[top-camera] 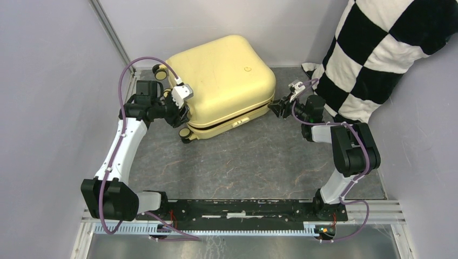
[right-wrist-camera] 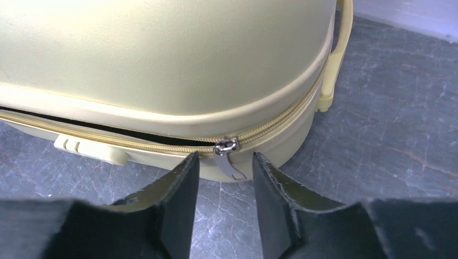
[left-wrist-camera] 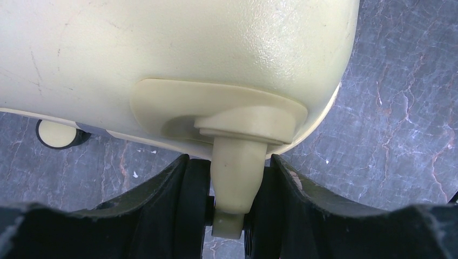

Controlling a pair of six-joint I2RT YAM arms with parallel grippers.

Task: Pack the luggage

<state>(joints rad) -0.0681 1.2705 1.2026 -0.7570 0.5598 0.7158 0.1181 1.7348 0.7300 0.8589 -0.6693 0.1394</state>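
Grey marble tabletop [top-camera: 243, 162] | luggage [top-camera: 221, 75] partly unzipped | left jaws clamp caster [left-wrist-camera: 237, 162] | right jaws narrowly apart, flanking zipper pull [right-wrist-camera: 227, 159]

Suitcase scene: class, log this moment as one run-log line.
suitcase: zip partly open | left gripper: shut on caster | right gripper: open, straddling zipper pull
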